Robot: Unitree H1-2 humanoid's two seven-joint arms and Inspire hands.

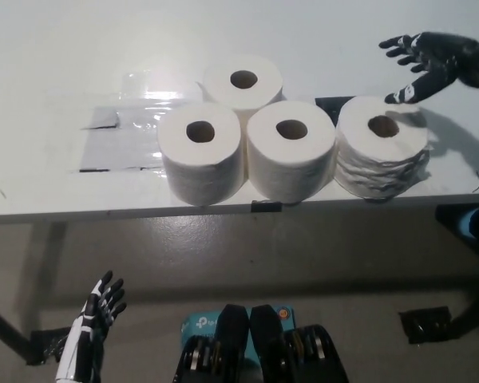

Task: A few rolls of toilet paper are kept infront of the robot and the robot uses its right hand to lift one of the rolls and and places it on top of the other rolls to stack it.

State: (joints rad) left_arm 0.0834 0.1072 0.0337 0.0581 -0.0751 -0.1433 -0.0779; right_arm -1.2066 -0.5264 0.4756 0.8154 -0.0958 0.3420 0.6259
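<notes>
The black right robot hand [429,62], fingers spread and empty, hovers just beyond and right of the rightmost toilet roll [382,145], standing core-up at the worktop [48,72] edge; the open white left robot hand [96,319] rests low, well apart.

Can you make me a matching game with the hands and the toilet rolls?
Things:
1. black right hand
2. white left hand
3. back roll
4. right-most roll

Places or states:
A. behind the front row
B. low down, below the table edge
C. wrinkled sides, at the row's end
D. open, above the table

Pairs: 1-D, 2-B, 3-A, 4-C
</notes>
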